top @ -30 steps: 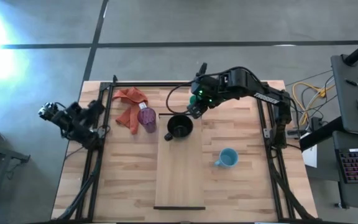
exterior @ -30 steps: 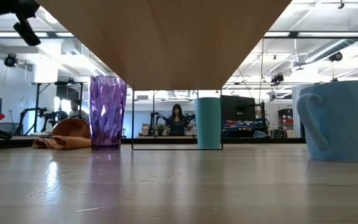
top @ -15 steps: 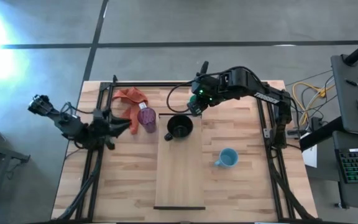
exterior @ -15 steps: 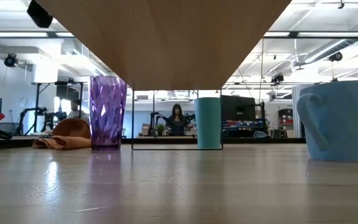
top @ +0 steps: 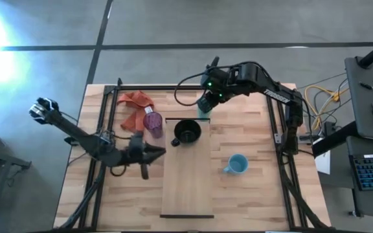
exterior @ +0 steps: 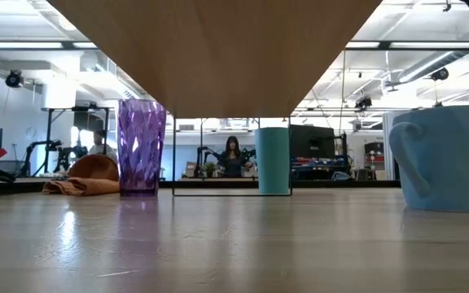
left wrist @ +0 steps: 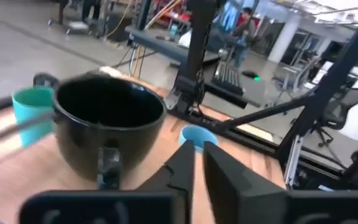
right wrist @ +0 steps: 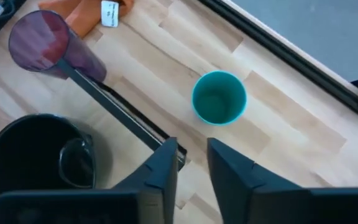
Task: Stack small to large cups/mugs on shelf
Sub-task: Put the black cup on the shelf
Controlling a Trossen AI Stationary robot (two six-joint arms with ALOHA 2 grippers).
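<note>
The black mug [top: 187, 132] stands upright on the far end of the pale shelf [top: 186, 188]. The purple cup [top: 153, 123] stands on the table by the shelf's far left corner. The green cup [top: 203, 113] stands on the table just past the shelf's far right corner. The light blue mug [top: 237, 164] stands right of the shelf. My right gripper [right wrist: 192, 155] hovers above the green cup [right wrist: 219, 98], slightly open and empty. My left gripper [top: 153, 153] is at the shelf's left edge, shut, pointing past the near side of the black mug [left wrist: 107, 127] toward the light blue mug.
An orange cloth [top: 135, 107] lies at the far left, behind the purple cup. Black frame rails [top: 102, 136] run along the table's left, right and far sides. In the low view the shelf's underside [exterior: 218, 49] is overhead, with the purple cup [exterior: 141, 146] and green cup [exterior: 273, 160] beyond.
My left arm has swung out from the table's left edge toward the right and near side, and its gripper now reaches the shelf's left edge. My right gripper has drawn back a little toward the far edge. The cups and mugs have stayed put.
</note>
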